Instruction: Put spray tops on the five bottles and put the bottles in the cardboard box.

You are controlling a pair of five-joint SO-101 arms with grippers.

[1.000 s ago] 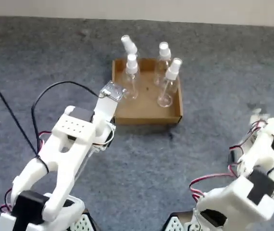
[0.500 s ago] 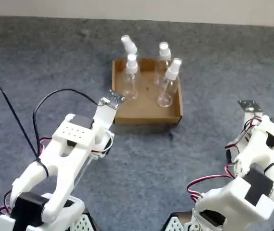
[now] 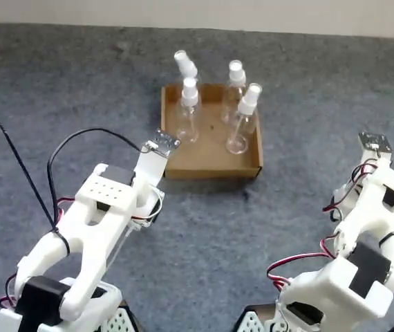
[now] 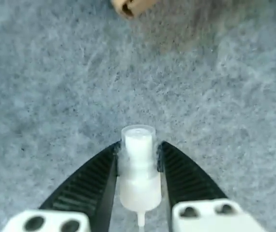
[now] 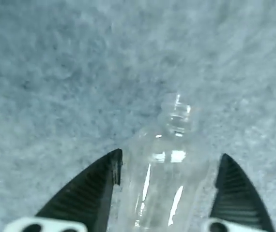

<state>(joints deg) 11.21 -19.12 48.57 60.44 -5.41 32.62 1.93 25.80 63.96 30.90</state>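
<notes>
My left gripper (image 4: 138, 145) is shut on a white spray top (image 4: 139, 169), held above the grey carpet near a corner of the cardboard box (image 4: 128, 6). A clear bottle (image 5: 169, 162) with a bare neck sits between the fingers of my right gripper (image 5: 169, 159), which are still open around its sides. In the high view the cardboard box (image 3: 211, 168) holds capped bottles (image 3: 189, 114) (image 3: 242, 124) (image 3: 234, 86). A fourth capped bottle (image 3: 185, 64) leans at the box's back left corner. The left arm (image 3: 110, 200) is by the box's front left corner, and the right arm (image 3: 373, 207) is far right.
Grey carpet (image 3: 287, 62) covers the whole work surface. A black cable (image 3: 79, 135) loops left of the left arm. There is free carpet between the two arms and in front of the box.
The left arm has pulled back a little from the box's front left corner. The right arm's wrist has turned a little and moved slightly towards the back of the table.
</notes>
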